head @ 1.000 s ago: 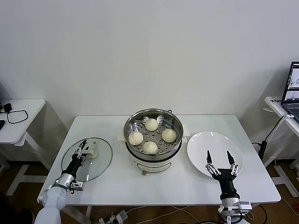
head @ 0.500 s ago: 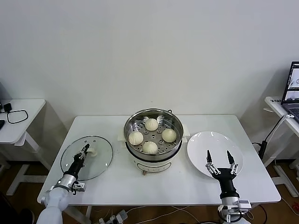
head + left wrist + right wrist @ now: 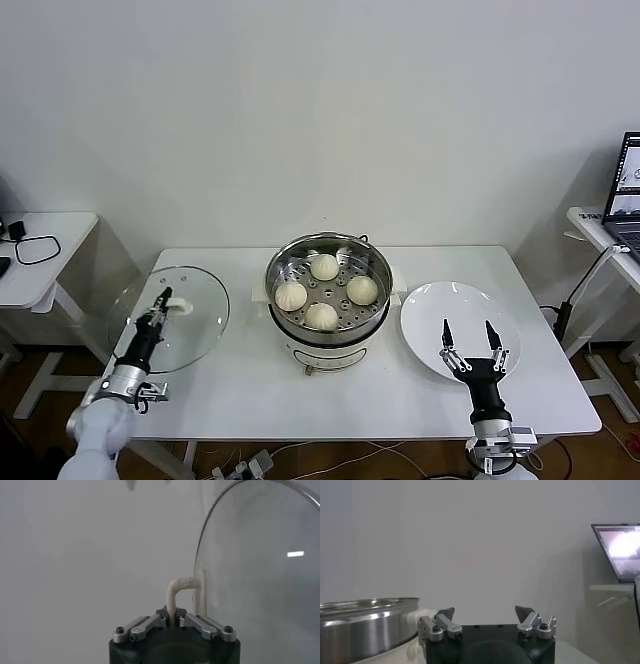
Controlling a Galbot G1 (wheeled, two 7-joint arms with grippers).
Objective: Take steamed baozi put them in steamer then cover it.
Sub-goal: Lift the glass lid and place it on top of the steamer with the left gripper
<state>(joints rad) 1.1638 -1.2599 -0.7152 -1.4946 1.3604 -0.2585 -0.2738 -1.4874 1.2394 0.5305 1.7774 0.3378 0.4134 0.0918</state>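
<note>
While the table (image 3: 250, 395) carries everything else, the glass lid (image 3: 180, 318) is off its surface, held roughly level at the robot's left, over the table's left end. The steamer (image 3: 328, 330) stands at the middle of the table on its white base, uncovered, its steel rim also showing at the edge of the right wrist view (image 3: 365, 625). A white plate (image 3: 440, 300) lies just to the right of it, with nothing on it.

Inside the steamer, four baozi (image 3: 321, 316) sit on the perforated tray, spaced around it and not touching each other.

The left gripper (image 3: 157, 309) has its fingers pressed together on the lid's handle (image 3: 179, 307); the left wrist view shows the pale handle loop (image 3: 181, 586) pinched between the closed fingertips, with the glass disc (image 3: 260, 575) beneath it.

The right gripper (image 3: 473, 345) hangs over the near part of the plate with its fingers spread wide and pointing up, holding nothing, as the right wrist view (image 3: 484, 616) also shows. A laptop (image 3: 628, 190) sits on a side desk to the far right.
</note>
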